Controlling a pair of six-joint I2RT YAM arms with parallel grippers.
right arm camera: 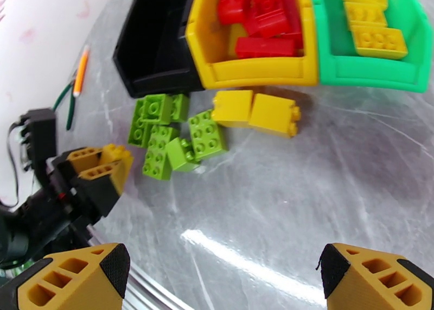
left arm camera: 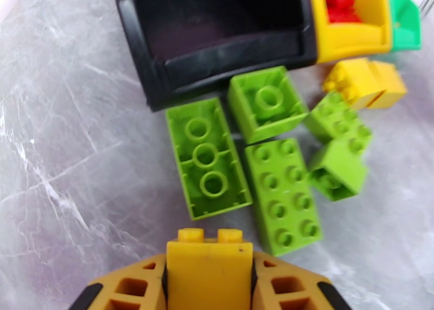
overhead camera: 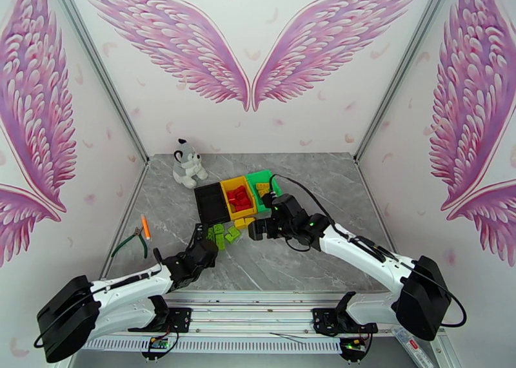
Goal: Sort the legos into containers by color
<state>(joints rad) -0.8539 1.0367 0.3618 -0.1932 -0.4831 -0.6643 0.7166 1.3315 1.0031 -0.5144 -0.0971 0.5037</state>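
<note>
The left gripper [left arm camera: 209, 286] is seen closed on the held yellow lego [left arm camera: 209, 258], which is clamped between its fingers with the studs pointing ahead. The pick is judged complete and the carry is the step in hand. Just ahead of those fingers, five green legos [left arm camera: 280, 196] are scattered on the table. Beyond them the black bin [left arm camera: 135, 50] is shown empty by the left wrist camera. Ahead and to the right of the fingers, two loose yellow legos [left arm camera: 364, 82] are lying together. More is given by the right wrist camera: red legos [right arm camera: 266, 12] are piled in the yellow bin [right arm camera: 255, 73], and sorted yellow legos [right arm camera: 374, 37] are laid in the green bin [right arm camera: 369, 71]. The held piece is therefore probably meant for the green bin, farthest right, and would need lifting over the near walls. The right gripper [right arm camera: 223, 270] is held wide open and empty, short of the loose bricks.
</note>
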